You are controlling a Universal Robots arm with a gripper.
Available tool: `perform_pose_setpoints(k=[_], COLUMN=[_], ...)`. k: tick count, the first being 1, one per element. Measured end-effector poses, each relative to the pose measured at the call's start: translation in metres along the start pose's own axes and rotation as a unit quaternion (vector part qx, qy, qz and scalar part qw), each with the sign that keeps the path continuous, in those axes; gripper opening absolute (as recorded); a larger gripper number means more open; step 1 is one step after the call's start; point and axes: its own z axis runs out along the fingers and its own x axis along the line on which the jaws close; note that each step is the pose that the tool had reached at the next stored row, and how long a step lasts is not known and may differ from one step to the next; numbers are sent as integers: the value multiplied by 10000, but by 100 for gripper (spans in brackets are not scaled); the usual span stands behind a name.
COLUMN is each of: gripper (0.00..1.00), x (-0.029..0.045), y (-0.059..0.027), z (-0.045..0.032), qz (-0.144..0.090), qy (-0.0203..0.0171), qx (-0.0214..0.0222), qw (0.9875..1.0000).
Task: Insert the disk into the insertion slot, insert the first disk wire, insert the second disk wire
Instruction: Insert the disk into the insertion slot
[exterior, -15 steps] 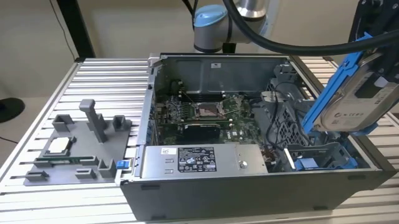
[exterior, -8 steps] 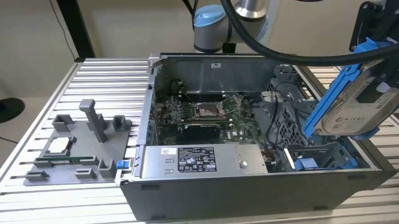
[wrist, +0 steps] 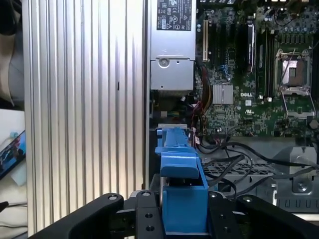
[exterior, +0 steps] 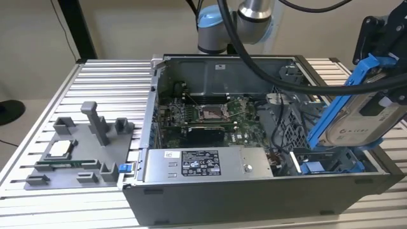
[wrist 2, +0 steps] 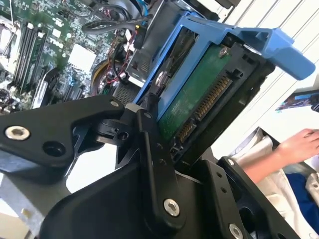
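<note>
Grey fixture block (exterior: 83, 148) sits on the slatted table (exterior: 108, 81), to the exterior view's left of the open computer case (exterior: 254, 200). Inside the case, the power-supply box (exterior: 203, 164) lies along the near wall, with the motherboard (exterior: 210, 114) behind it. Over the case's corner at the exterior view's right, the gripper (exterior: 389, 98) is clamped on the disk (exterior: 356, 119). The disk is upright, its lower end just above the insertion slot (exterior: 330, 162), not seated.

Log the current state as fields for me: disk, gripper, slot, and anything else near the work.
disk: upright, clipped in its blue frame, connector edge bare with no wire plugged in
gripper: shut on the disk at its upper end
insertion slot: under the disk's lower end; disk not seated
power-supply box: beside the slot, toward the exterior view's left
person's hand: outside the case, apart from the disk
</note>
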Motion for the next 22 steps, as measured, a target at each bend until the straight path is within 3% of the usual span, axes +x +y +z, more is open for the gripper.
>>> perform_pose_setpoints(k=[13,18,22], gripper=[0,0,0], x=[-20,-19,-37], y=[-42,-42,-45], z=[233,247,307], qz=[0,0,-1], qy=[-1,-2,-28], qx=[0,0,3], qw=[10000,10000,10000])
